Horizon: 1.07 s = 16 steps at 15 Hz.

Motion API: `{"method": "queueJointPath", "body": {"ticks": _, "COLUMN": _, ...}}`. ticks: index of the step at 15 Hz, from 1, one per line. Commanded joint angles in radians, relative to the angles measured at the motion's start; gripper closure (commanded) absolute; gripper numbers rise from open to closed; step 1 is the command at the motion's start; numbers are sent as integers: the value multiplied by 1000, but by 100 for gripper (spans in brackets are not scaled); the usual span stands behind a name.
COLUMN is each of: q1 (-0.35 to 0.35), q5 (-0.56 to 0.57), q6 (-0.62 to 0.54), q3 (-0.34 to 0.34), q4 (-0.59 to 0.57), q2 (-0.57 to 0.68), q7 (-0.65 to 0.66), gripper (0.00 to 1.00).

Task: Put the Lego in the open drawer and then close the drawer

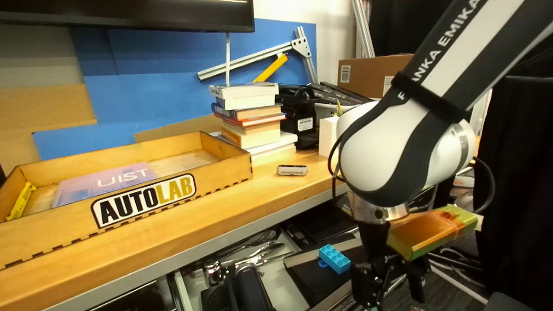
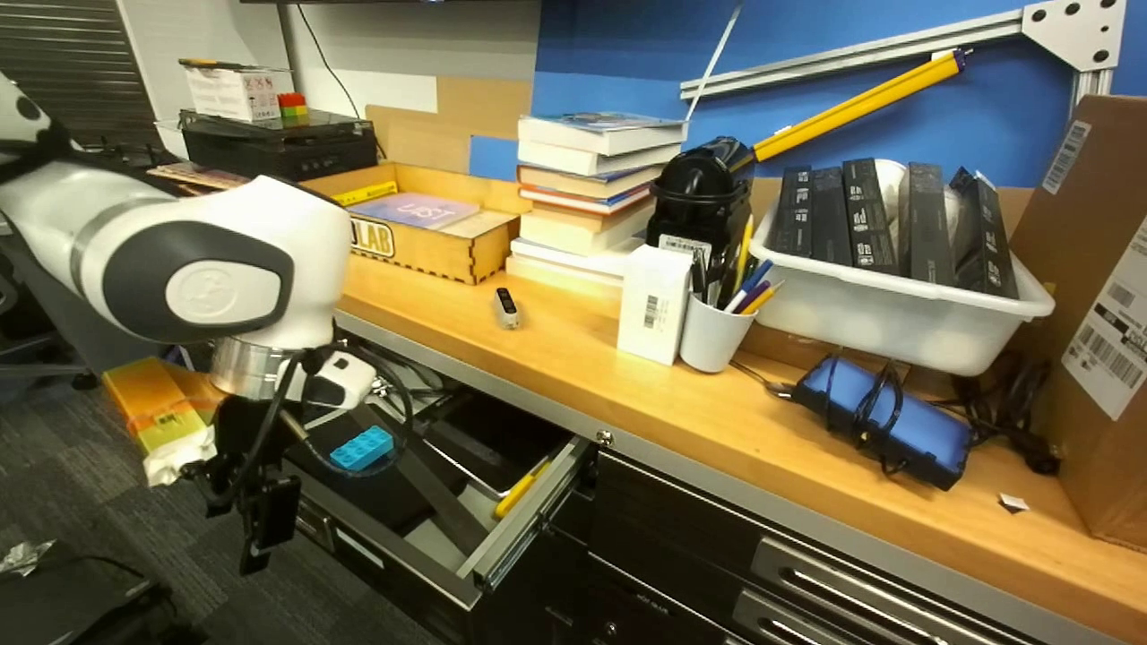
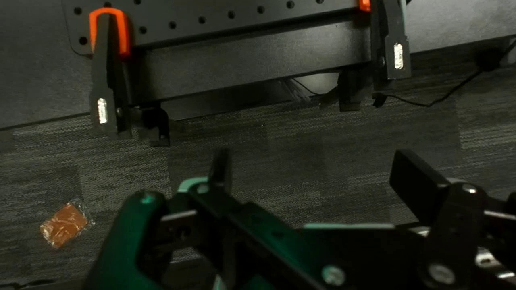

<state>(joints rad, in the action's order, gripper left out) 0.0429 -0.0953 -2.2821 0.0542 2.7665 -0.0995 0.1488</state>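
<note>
Under the wooden tabletop (image 1: 268, 194), which bears a stack of books (image 1: 250, 121), the drawer (image 2: 439, 578) is open and the Lego (image 2: 362, 448) already lies inside it. So, I think, only closing remains. The pincer (image 3: 312, 171) has its fingers apart, nothing between; next it should push the drawer's front inward, while metal utensils (image 1: 259, 255) might perhaps catch under the edge.

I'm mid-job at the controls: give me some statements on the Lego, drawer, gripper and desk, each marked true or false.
1. The Lego lies inside the drawer. True.
2. The drawer is closed. False: it stands open.
3. The gripper is open and holds nothing. True.
4. The Lego is red. False: it is bright blue.
5. The wrist view shows the Lego. False: it shows carpet, not the Lego.
6. A white cup of pens stands on the desk. True.
</note>
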Motion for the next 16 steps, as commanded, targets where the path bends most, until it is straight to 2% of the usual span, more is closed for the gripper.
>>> {"method": "queueJointPath", "body": {"ticks": 1, "q1": 16, "q5": 13, "q6": -79, "q3": 15, "q4": -33, "q2": 102, "q7": -19, "gripper": 0}}
{"method": "queueJointPath", "body": {"ticks": 8, "q1": 23, "q5": 93, "q6": -157, "q3": 17, "q4": -89, "q2": 180, "q7": 83, "gripper": 0}}
{"method": "queueJointPath", "body": {"ticks": 12, "q1": 31, "q5": 175, "q6": -154, "q3": 7, "q4": -183, "q2": 240, "q7": 205, "gripper": 0}}
{"method": "queueJointPath", "body": {"ticks": 14, "q1": 52, "q5": 276, "q6": -124, "q3": -1, "q4": -255, "q2": 267, "q7": 314, "gripper": 0}}
{"method": "queueJointPath", "body": {"ticks": 16, "q1": 90, "q5": 405, "q6": -50, "q3": -2, "q4": -388, "q2": 335, "q7": 387, "gripper": 0}}
